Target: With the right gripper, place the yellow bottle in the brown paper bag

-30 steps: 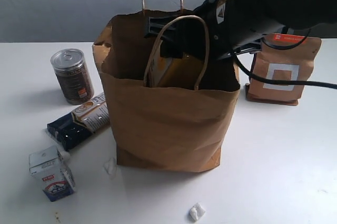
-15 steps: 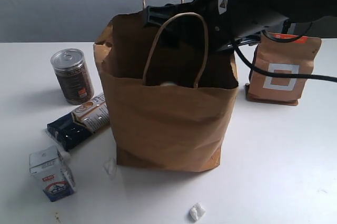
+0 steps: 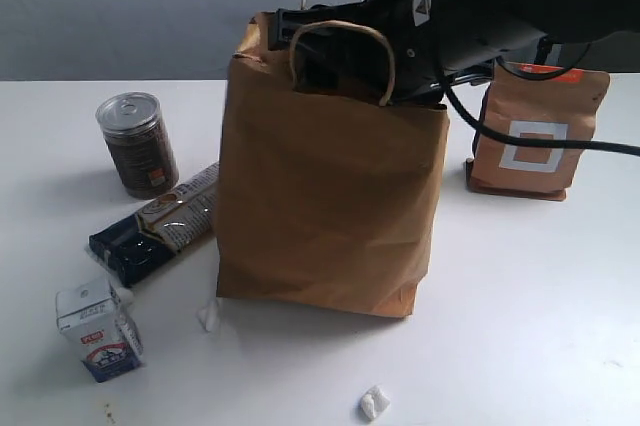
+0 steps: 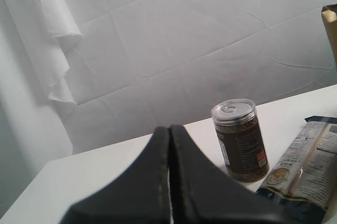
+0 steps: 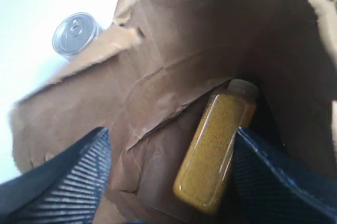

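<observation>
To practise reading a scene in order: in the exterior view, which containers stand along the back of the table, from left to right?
metal-lidded can → brown paper bag → brown pouch

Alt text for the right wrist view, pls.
The yellow bottle lies inside the brown paper bag, cap end up, framed by the open right claw. A metal-lidded can stands outside, beyond the bag's torn rim.

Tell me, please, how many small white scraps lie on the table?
2 scraps: one by the brown paper bag's near left corner, one apart in front; the bag may hide more.
</observation>
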{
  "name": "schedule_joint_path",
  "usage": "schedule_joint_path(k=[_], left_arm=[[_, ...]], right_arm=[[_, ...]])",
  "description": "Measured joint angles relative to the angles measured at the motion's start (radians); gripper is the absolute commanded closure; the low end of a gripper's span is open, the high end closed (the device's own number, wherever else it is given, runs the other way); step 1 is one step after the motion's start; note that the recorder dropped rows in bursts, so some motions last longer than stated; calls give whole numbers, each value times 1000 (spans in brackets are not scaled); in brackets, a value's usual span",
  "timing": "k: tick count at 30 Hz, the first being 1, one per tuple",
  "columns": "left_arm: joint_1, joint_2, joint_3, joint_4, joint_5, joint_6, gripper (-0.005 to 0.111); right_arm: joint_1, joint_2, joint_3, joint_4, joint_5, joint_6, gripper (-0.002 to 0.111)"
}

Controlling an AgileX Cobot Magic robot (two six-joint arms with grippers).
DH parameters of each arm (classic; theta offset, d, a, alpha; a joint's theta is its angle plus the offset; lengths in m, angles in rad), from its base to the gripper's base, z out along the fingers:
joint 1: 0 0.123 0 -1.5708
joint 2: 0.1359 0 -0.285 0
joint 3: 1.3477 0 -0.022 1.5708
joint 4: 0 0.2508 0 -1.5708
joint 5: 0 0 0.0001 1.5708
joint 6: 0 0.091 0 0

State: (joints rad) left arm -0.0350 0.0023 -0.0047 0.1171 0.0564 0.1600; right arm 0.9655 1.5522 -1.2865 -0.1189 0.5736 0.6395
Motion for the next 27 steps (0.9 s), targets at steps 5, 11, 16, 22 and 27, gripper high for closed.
schedule_joint_path(k=[5, 11, 16, 22, 27], left_arm=[[0, 0, 0, 0, 0, 0, 107], [0, 0, 0, 0, 0, 0, 107], [0, 0, 0, 0, 0, 0, 107], [0, 0, 0, 0, 0, 0, 107], [0, 0, 0, 0, 0, 0, 107]], right_arm=[[0, -27, 0, -69, -4, 0, 46], [0, -163, 0, -276, -80, 60, 52], [0, -283, 0, -369, -62, 85, 92], [-99, -473, 91, -378, -70, -37, 108], [-189, -609, 274, -337, -184, -236, 108]])
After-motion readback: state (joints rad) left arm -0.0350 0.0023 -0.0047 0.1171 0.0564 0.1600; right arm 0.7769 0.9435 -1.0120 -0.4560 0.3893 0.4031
